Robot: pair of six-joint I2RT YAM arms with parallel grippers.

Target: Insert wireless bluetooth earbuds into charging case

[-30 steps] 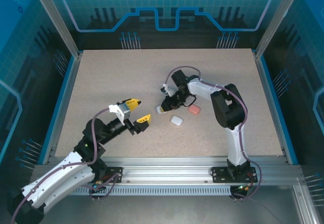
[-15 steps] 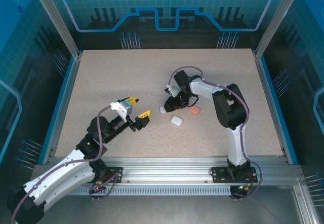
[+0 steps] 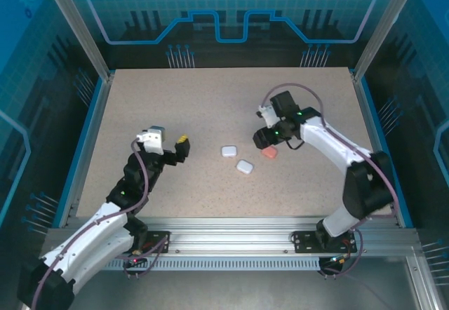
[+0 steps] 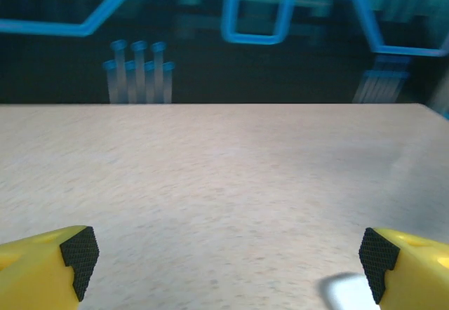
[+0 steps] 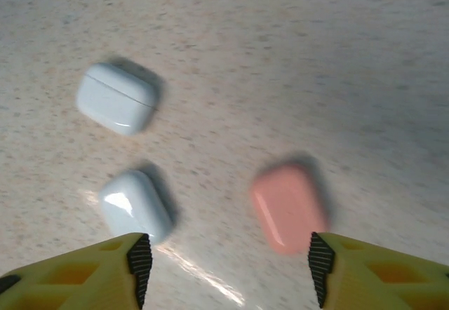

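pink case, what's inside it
The pink case lies shut on the table; only its outer shell shows, and whatever is inside is covered.

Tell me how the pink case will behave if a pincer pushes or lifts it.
The pink case looks glossy and rounded, so it is probably slippery and may squirt out of a pinch. It lies flat on the table, so a push should slide or spin it rather than roll it.

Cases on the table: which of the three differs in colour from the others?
The pink case, rightmost in the top view; the two white cases match.
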